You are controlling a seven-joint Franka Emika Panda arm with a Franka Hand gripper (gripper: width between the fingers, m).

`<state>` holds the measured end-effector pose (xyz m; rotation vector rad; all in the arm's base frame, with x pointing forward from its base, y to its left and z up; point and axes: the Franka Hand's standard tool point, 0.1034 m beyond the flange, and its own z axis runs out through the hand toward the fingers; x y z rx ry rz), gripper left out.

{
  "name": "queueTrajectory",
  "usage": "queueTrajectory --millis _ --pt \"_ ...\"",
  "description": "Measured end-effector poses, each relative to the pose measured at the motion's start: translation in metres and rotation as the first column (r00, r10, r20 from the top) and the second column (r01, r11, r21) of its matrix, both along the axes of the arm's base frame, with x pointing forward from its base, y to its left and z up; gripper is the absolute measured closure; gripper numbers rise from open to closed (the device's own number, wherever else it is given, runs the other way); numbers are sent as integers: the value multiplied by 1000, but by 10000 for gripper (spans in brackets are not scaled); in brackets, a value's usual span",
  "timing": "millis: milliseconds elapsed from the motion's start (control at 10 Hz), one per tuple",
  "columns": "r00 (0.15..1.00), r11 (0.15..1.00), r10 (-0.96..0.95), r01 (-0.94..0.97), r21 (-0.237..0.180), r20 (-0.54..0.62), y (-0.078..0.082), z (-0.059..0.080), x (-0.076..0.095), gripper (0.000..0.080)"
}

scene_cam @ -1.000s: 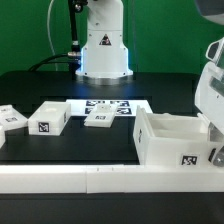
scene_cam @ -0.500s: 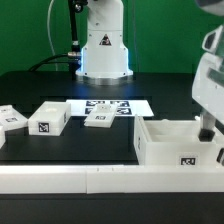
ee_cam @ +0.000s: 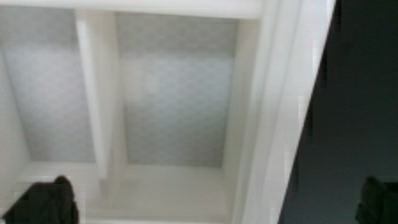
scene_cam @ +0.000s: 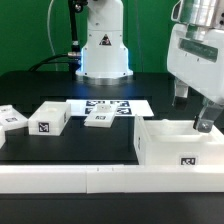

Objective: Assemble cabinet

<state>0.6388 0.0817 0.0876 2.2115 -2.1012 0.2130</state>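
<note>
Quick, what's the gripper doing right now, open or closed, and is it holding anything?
Gripper: open wide over the cabinet, holding nothing.

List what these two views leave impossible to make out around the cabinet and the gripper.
- Exterior view: the lower inside of the cabinet, hidden behind its own front wall.
- Exterior view: the cabinet's end on that view's right, covered by the gripper and cut by the frame.
- Wrist view: the fingers, all but the tips cut off by the picture's edge; everything blurred.
</note>
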Motion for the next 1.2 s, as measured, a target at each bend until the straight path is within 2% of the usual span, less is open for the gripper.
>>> queueTrajectory --millis 300,400,600,1000,1200 --pt "1000 1000 12 -12 0 -2 -1 0 0 4" --pt "997 997 79 -79 8 2 -10 6 -3 4" --pt "985 985 173 -173 17 -13 -39 24 -19 4" --pt "986 986 164 -164 16 -16 -39 23 -21 4" --pt "975 975 220 -220 7 -8 -44 18 -21 4"
